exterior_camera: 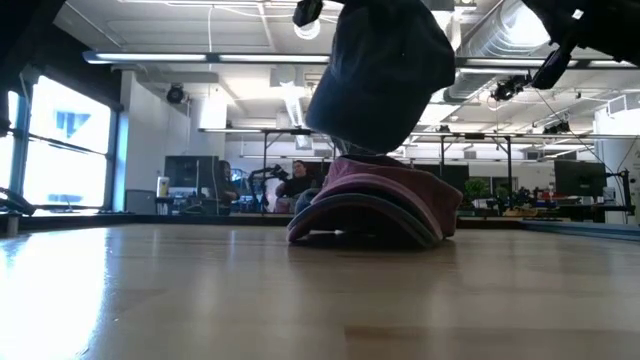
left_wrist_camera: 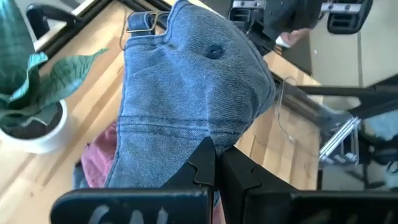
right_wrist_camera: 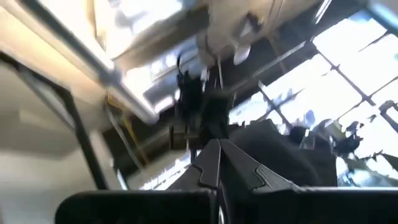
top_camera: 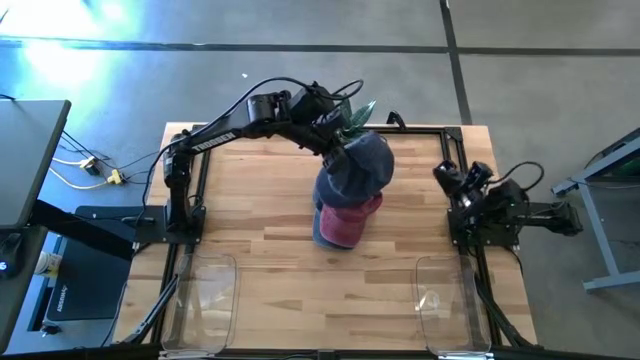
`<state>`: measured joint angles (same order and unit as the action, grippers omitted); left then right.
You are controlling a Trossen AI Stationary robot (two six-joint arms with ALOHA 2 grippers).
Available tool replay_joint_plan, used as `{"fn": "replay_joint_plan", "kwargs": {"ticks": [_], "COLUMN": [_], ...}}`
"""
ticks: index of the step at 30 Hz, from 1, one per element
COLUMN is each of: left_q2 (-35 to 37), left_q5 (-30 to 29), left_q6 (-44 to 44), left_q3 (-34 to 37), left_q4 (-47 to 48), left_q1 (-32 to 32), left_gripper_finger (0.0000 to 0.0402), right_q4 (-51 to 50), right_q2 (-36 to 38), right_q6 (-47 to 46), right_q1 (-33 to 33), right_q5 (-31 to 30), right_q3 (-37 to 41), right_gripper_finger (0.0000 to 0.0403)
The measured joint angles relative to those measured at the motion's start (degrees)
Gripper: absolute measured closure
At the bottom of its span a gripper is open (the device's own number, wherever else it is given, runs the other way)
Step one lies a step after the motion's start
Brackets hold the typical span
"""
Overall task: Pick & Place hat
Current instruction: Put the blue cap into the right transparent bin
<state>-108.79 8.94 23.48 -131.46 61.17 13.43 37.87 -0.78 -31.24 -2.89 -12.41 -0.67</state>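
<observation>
Counter [top_camera: 260, 290]: we see a pale wooden top inside a dark frame, with both arms mounted at its far side edges.

Clear panels [top_camera: 205, 290]: we see two see-through pieces at the near edge, one on each side.

Maroon hat [top_camera: 345, 222]: we find it lying on the counter near the middle, on top of a darker hat whose brim [exterior_camera: 365, 215] shows under it in the low view.

Denim hat [top_camera: 358, 165]: we see it lifted clear of the counter, hanging just above and partly over the maroon hat; in the low view its underside sits right above the maroon crown, and we cannot tell whether the two touch.

Left gripper [left_wrist_camera: 216, 169]: we see its jaws pressed together on the denim hat's fabric, holding the hat up from its far side; the arm reaches in from the left post toward the middle.

Plant [left_wrist_camera: 28, 93]: we see a white pot with green leaves on the counter just beyond the hats, near the far edge.

Right gripper [top_camera: 452, 178]: we see it moving near the right edge, well apart from the hats, tilted upward with its jaws together and nothing between them.

Room: we see desks, screens and a seated person [exterior_camera: 298, 185] far behind the counter.
</observation>
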Motion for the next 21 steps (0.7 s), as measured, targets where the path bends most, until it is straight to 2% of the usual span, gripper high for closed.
{"fn": "replay_joint_plan", "kwargs": {"ticks": [5, 10, 13, 17, 21], "left_q2": [0.00, 0.00, 0.00, 0.00, 0.00], "left_q5": [-2.77, -3.55, -3.55, -3.55, -3.55], "left_q6": [5.28, 6.43, 6.43, 6.43, 6.41], "left_q3": [-0.02, -0.04, -0.04, -0.04, -0.04], "left_q4": [0.01, -0.09, -0.10, -0.12, -0.12], "left_q1": [0.00, 0.02, 0.02, 0.02, 0.02], "left_gripper_finger": [0.0401, 0.0401, 0.0401, 0.0401, 0.0401], "right_q4": [-6.09, -17.58, -24.40, -34.17, -44.42], "right_q2": [-3.07, -14.09, -22.44, -33.23, -43.33], "right_q6": [3.91, 8.22, 12.30, 20.72, 30.01], "right_q1": [0.03, 0.03, 0.02, 0.03, 0.06], "right_q5": [3.81, 6.16, 6.80, 6.73, 2.40], "right_q3": [-6.12, -16.45, -22.84, -32.19, -41.78], "right_gripper_finger": [0.0401, 0.0372, 0.0329, 0.0251, 0.0182]}}
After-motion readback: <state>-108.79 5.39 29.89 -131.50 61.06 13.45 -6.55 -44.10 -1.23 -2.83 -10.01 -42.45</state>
